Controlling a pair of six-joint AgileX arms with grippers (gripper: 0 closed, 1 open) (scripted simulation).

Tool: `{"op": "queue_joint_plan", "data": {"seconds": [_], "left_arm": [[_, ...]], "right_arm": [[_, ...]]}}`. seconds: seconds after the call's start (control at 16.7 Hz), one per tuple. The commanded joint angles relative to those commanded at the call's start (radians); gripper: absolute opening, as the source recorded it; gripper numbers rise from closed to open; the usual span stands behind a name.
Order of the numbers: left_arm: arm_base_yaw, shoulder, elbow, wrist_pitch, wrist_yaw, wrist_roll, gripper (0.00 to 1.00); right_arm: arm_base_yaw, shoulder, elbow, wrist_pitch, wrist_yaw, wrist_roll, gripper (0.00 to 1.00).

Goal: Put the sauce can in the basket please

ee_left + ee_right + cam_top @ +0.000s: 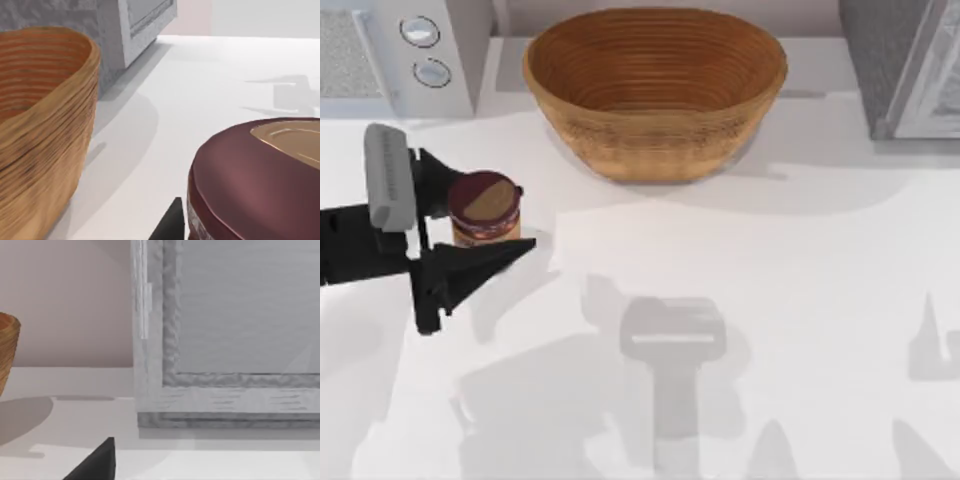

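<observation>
Two black fingers of the left hand (488, 225) sit either side of the small short sauce can (485, 208) with its maroon and tan top and orange-tan label, closed on it at the left of the white surface (740, 300); the can stands upright, well apart from the large oval golden-brown woven wicker basket (655, 150) at the back centre; grey appliances stand in both back corners; the right hand (97, 462) faces the right-hand grey appliance (225, 340), and I cannot tell its grip.

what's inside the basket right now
Nothing visible: the basket shows bare woven coils down to its floor from above. The sauce can stands on the table at the left, between the left gripper's fingers. In the left wrist view the basket's near wall hides its floor.
</observation>
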Motion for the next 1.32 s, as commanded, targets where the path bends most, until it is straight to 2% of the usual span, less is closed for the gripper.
{"op": "queue_joint_plan", "data": {"seconds": [0.48,0.72,0.9,1.32], "left_arm": [[-0.206,0.155,0.435,0.010,-0.524,-0.301,0.00],[-0.290,0.220,0.594,0.014,-0.722,-0.409,0.00],[-0.319,0.242,0.644,0.013,-0.785,-0.446,0.00],[-0.323,0.247,0.667,0.021,-0.784,-0.441,0.00]], "right_arm": [[0.000,0.000,0.000,0.000,0.000,0.000,1.00],[0.000,0.000,0.000,0.000,0.000,0.000,1.00],[0.000,0.000,0.000,0.000,0.000,0.000,1.00],[0.000,0.000,0.000,0.000,0.000,0.000,1.00]]}}
